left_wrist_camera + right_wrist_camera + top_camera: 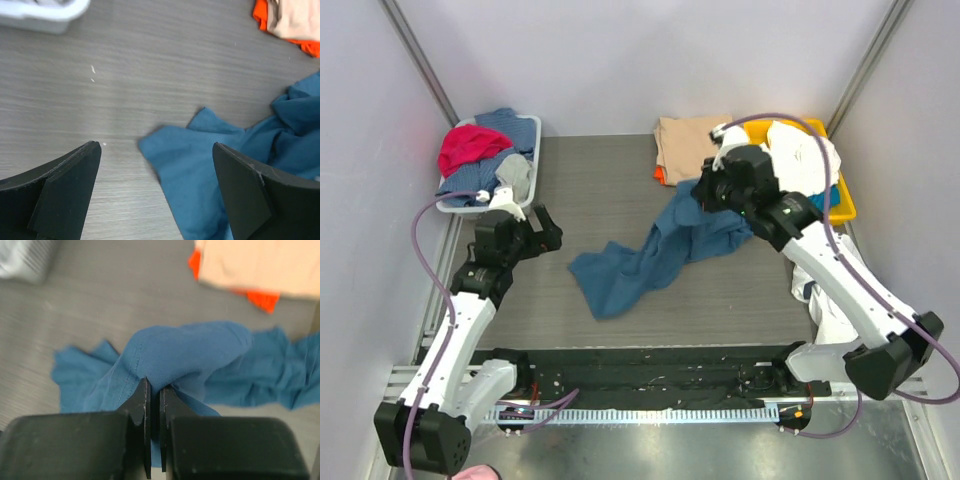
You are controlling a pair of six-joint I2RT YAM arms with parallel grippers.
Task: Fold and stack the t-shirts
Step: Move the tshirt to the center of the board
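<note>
A dark teal-blue t-shirt (655, 252) lies crumpled across the middle of the table, one end lifted toward the right. My right gripper (703, 196) is shut on a bunched fold of that shirt (185, 352), holding it above the table. The tan-beige t-shirt (688, 146) lies folded at the back, on top of an orange t-shirt (660, 176) whose edge peeks out. My left gripper (552, 232) hovers wide open left of the blue shirt's lower corner (200, 165), with nothing between its fingers (70, 185).
A grey bin (525, 170) of red, blue and grey clothes stands at the back left. A yellow bin (842, 195) with white cloth sits at the back right. More white cloth (825, 305) hangs beside the right arm.
</note>
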